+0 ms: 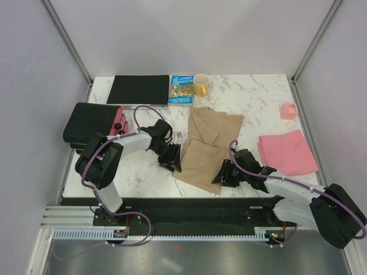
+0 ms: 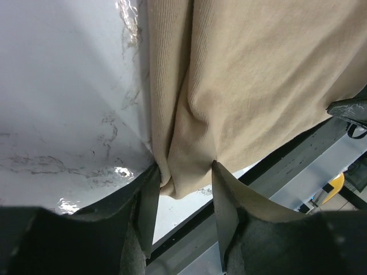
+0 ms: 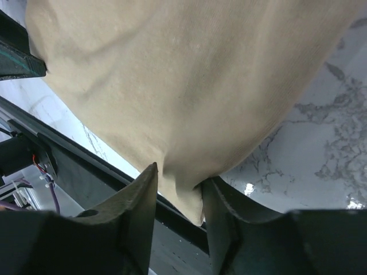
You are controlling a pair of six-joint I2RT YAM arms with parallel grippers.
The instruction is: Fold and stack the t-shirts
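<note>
**Both grippers at the tan shirt's near corners**

A white marble table (image 1: 252, 91) stands between pale walls. The tan shirt (image 1: 206, 143) lies rumpled from the table's middle to its near edge. The pink shirt (image 1: 287, 152) lies folded by the right edge, well apart from the tan one.

The left gripper (image 2: 183, 172) straddles the tan shirt's near-left corner. The right gripper (image 3: 179, 172) straddles its near-right corner at the table's near edge. In each, the fingers stand on either side of bunched cloth that fills the gap. Whether they clamp it, I cannot tell.

A book (image 1: 181, 90) and a yellow mug (image 1: 200, 85) sit along the far edge. A small pink block (image 1: 288, 110) sits near the far-right corner.
</note>
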